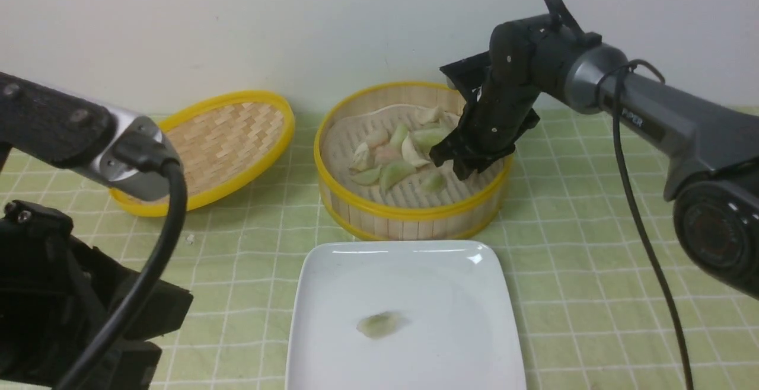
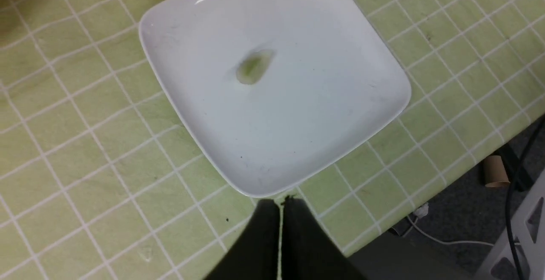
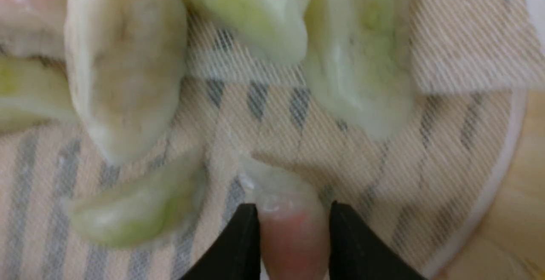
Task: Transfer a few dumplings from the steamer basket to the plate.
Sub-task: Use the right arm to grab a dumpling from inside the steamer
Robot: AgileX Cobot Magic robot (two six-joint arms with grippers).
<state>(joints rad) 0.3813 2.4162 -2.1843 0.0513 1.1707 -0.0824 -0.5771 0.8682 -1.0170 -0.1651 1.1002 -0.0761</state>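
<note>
The bamboo steamer basket (image 1: pixel 409 215) stands behind the white plate (image 1: pixel 474 325) and holds several pale green, whitish and pink dumplings (image 1: pixel 396 172). One pale green dumpling (image 1: pixel 379 323) lies on the plate; it also shows in the left wrist view (image 2: pixel 253 66). My right gripper (image 1: pixel 455 162) reaches down inside the basket at its right side, shut on a pink-tinted dumpling (image 3: pixel 291 233) that sits on the liner between the fingers (image 3: pixel 236 246). My left gripper (image 2: pixel 280 205) is shut and empty, above the cloth just off the plate's (image 2: pixel 370 50) near edge.
The shallow woven yellow-rimmed lid (image 1: pixel 219 141) leans at the back left. A green checked cloth (image 1: pixel 593 259) covers the table. The table's edge (image 2: pixel 430 195) is close to the plate, with floor and cables past it. A wall rises behind the basket.
</note>
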